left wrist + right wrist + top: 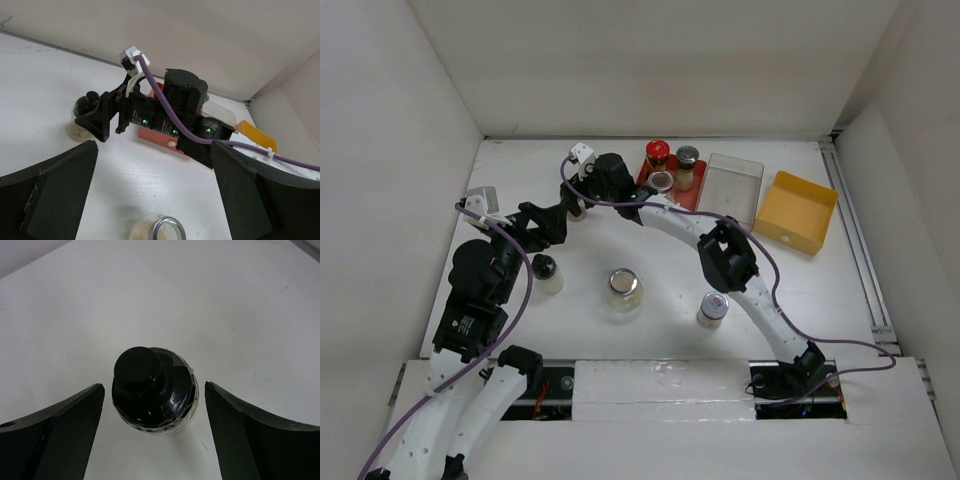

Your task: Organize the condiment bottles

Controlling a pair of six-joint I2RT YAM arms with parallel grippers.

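Observation:
A pale bottle with a black cap stands on the table between the fingers of my right gripper, which is open with a gap on each side. In the top view this gripper hides the bottle. My left gripper is open and holds nothing; a silver-lidded jar shows low between its fingers. The red tray holds a red-capped dark bottle and two lidded jars. Loose on the table are a black-capped bottle, a clear jar and a small jar.
A clear tray and a yellow tray lie right of the red tray. White walls close the back and both sides. Purple cables run along both arms. A rail follows the table's right edge.

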